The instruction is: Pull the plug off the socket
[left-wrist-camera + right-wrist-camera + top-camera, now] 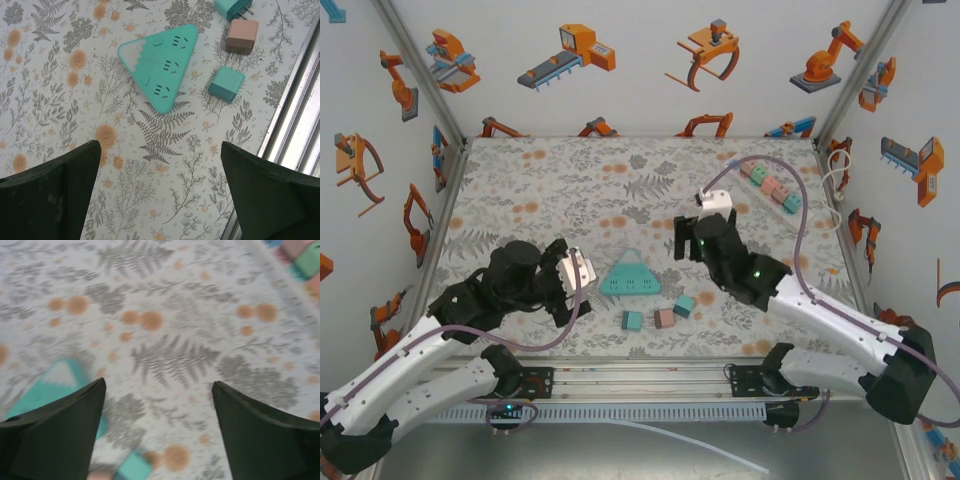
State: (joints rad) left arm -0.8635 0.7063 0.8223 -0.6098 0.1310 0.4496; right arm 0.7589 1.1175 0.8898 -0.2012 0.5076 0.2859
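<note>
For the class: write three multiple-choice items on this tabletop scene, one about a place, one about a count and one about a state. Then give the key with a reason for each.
1. In the top view, where do the small loose plug blocks lie relative to the teal triangular plastic socket strip?
A) on its near side, toward the robot
B) on its far side
C) stacked on top of it

2. How many loose plug blocks lie beside the strip?
A) one
B) three
C) six

3. What state are the strip's sockets in?
A) all empty
B) one plug pushed in
C) every socket filled

Key:
1 A: the blocks sit just below the strip in the top view.
2 B: two teal blocks and one pink block can be counted.
3 A: the left wrist view shows only bare slots on the strip's face.
</note>
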